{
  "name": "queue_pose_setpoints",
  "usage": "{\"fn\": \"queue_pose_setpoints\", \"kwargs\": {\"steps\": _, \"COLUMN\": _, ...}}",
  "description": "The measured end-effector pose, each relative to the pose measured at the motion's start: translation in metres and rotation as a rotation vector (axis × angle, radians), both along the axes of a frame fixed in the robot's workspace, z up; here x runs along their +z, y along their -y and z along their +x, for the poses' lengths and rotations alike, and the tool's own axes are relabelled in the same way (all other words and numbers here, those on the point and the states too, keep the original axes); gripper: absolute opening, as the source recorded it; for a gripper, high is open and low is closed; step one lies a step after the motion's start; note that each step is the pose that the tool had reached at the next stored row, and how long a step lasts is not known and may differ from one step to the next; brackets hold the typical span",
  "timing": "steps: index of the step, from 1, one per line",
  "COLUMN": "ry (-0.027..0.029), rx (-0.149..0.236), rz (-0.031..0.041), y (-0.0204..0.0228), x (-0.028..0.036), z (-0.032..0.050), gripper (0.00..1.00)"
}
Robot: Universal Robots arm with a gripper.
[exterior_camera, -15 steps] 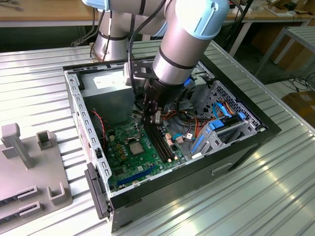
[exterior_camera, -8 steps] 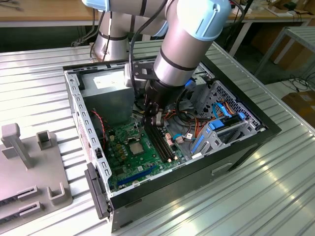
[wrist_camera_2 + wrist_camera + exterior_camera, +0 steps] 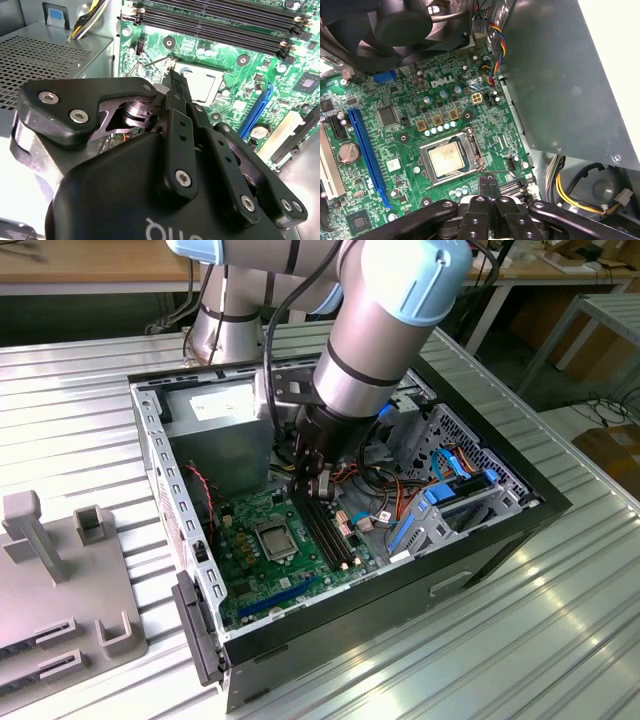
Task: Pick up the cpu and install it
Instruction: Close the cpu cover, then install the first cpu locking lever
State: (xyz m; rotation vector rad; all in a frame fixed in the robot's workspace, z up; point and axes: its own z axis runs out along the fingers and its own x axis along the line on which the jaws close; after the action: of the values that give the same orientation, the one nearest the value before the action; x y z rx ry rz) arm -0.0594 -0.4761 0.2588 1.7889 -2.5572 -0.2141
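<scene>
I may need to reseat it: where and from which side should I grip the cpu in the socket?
Probably straight down from above, pinching two opposite edges. The cpu lies flat and thin inside the socket frame, so no side approach looks open. The gripper is shut near the socket's edge.

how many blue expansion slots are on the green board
1. The blue slot runs along the green board beside the round coin battery, away from the cpu in its socket; the fan may hide others.
</scene>
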Motion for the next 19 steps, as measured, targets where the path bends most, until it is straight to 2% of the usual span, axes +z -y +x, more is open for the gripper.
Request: {"fn": "queue_pose_setpoints", "kwargs": {"steps": 19, "ry": -0.0001, "rx": 0.0, "rz": 0.0, "y": 0.001, "x": 0.0, "z": 0.0002, "gripper": 0.11}}
